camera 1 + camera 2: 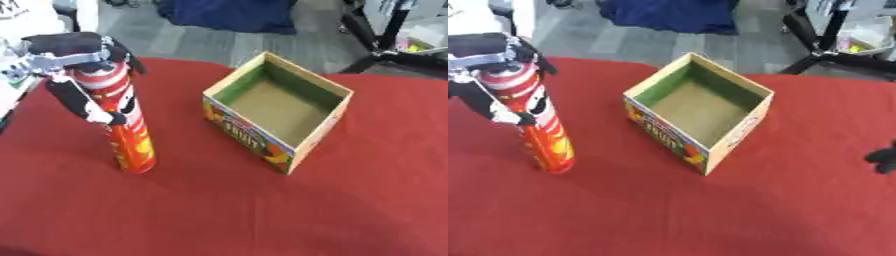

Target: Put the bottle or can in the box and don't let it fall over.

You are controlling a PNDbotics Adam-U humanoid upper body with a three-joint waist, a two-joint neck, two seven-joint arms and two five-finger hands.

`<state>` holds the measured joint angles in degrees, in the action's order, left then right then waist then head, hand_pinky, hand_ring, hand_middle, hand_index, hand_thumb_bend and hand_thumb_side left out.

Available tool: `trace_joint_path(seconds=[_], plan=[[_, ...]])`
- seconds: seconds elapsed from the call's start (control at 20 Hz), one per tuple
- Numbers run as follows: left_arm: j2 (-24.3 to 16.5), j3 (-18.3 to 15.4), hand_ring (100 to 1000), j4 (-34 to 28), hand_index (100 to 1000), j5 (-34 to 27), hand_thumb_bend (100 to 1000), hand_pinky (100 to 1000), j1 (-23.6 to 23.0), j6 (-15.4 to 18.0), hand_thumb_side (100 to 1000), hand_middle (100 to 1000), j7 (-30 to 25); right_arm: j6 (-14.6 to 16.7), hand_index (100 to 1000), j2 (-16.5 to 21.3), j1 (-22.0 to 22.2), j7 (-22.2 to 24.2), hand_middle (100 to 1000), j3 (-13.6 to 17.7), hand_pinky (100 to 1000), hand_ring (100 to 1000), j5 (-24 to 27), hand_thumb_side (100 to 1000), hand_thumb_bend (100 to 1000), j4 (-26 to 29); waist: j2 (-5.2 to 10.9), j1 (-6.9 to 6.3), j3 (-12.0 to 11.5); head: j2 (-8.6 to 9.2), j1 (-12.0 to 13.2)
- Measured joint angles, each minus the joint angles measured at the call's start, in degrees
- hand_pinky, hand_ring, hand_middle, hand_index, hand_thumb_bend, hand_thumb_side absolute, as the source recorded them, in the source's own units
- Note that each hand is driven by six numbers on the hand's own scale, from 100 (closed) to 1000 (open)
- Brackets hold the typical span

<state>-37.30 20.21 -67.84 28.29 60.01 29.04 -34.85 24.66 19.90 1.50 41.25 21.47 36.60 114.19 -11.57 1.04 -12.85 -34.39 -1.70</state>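
Note:
A tall red and orange can (129, 134) stands upright on the red table (210, 210) at the left. My left hand (77, 75) comes in from the upper left, its fingers and thumb curled round the can's top part. An open cardboard box (280, 107) with a green inner wall and printed sides sits to the right of the can, empty. At the right edge of the right eye view a dark bit of my right hand (882, 159) shows high above the table; its shape is too little to read.
Beyond the table's far edge lie a grey floor, a dark blue cloth (229, 14) and black stand legs (385, 45). White things (12, 85) sit off the table's left edge.

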Motion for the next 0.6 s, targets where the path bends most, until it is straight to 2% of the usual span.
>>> trace_joint_path(seconds=[0.3,0.5,0.6], plan=[[0.0,0.0,308,0.01,136,-0.03,373,100,0.62,0.51,295,227,0.51,-0.15,954,0.01,0.0,-0.2,700,0.0,703,594,0.06,525,100,0.0,-0.03,0.0,0.01,-0.02,0.0],[0.0,-0.01,302,0.01,133,-0.17,384,100,1.5,0.71,297,104,0.71,-0.11,955,0.03,0.01,-0.31,699,0.0,702,593,0.2,525,100,0.0,-0.03,-0.03,0.01,-0.07,0.0],[0.0,-0.01,308,0.01,130,-0.17,374,100,1.79,0.83,291,100,0.82,-0.14,956,0.04,0.01,-0.37,697,0.0,701,593,0.32,525,100,0.0,-0.03,-0.12,0.01,-0.08,0.0]])
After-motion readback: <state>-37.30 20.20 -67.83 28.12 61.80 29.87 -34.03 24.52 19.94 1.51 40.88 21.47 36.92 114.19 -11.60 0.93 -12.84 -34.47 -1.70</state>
